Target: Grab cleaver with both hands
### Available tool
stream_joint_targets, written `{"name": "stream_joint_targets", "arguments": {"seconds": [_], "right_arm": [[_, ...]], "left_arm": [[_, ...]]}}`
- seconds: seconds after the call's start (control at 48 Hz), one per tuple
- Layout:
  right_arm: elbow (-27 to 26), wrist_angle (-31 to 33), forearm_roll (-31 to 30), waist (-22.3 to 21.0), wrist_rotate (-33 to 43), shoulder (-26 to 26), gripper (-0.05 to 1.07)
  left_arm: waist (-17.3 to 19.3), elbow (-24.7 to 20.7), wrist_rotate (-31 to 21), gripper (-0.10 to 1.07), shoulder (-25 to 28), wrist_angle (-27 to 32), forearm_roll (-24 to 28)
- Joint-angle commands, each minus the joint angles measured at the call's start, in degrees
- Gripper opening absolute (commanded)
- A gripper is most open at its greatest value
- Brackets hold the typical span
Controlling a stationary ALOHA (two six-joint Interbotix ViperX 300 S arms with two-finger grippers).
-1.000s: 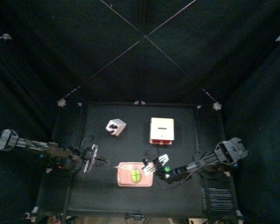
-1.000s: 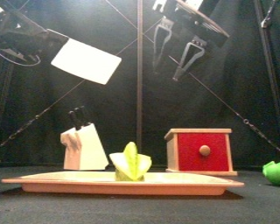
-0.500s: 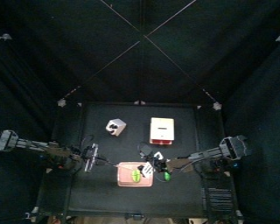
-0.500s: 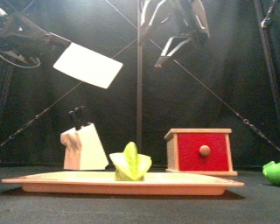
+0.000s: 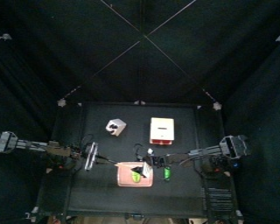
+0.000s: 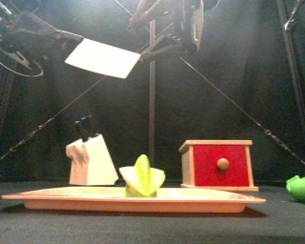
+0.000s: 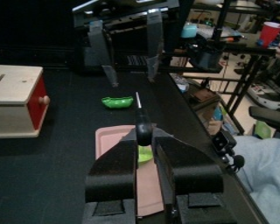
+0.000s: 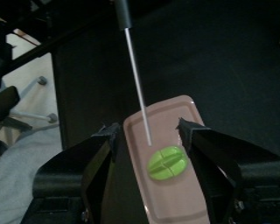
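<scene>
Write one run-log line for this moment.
left gripper: shut on cleaver, aloft | right gripper: open, facing cleaver edge, no grip yet | tray: below

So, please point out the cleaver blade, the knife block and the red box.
cleaver blade [image 6: 102,59], front view, middle of its flat side.
knife block [image 6: 91,162], front view, its pale front.
red box [image 6: 219,166], front view, its red face.

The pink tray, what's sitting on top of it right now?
A green folded piece sits on the tray. In the front view it hides the tray's surface behind it; nothing else shows on the tray.
</scene>
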Motion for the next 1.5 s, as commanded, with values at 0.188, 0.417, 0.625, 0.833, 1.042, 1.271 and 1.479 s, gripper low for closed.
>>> {"name": "stream_joint_targets", "arguments": {"seconds": [0.188, 0.417, 0.625, 0.833, 1.042, 1.271, 1.479], "right_arm": [[3.16, -10.2, -2.9, -0.7, -0.09, -1.32, 0.89], [2.99, -11.51, -6.5, -0.7, -0.09, 1.32, 0.89], [1.32, -11.43, -7.47, -0.62, 0.79, 3.78, 0.89], [1.14, -11.25, -6.59, -0.7, 0.79, 4.04, 0.88], [1.14, -10.99, -4.57, -1.41, 0.97, 4.04, 0.83], [1.58, -10.72, -2.9, -1.93, 0.53, 4.13, 0.62], [2.9, -9.58, -4.04, -2.02, 0.44, 3.78, 0.42]], "left_arm": [[1.41, -0.35, 0.18, 0.38, 0.62, -4.22, -3.69], [2.02, -0.35, 0.18, 0.38, 1.49, -4.92, -3.78], [2.2, -0.26, 0.18, 0.38, 1.67, -4.92, -3.78], [2.2, -0.09, 0.18, 0.38, 1.67, -5.01, -3.78], [2.29, -0.09, 0.18, 0.38, 1.67, -5.01, -3.78], [2.29, -0.09, 0.18, 0.38, 1.67, -4.92, -3.78], [2.29, 0.0, 0.18, 0.38, 1.67, -4.92, -3.78]]}}
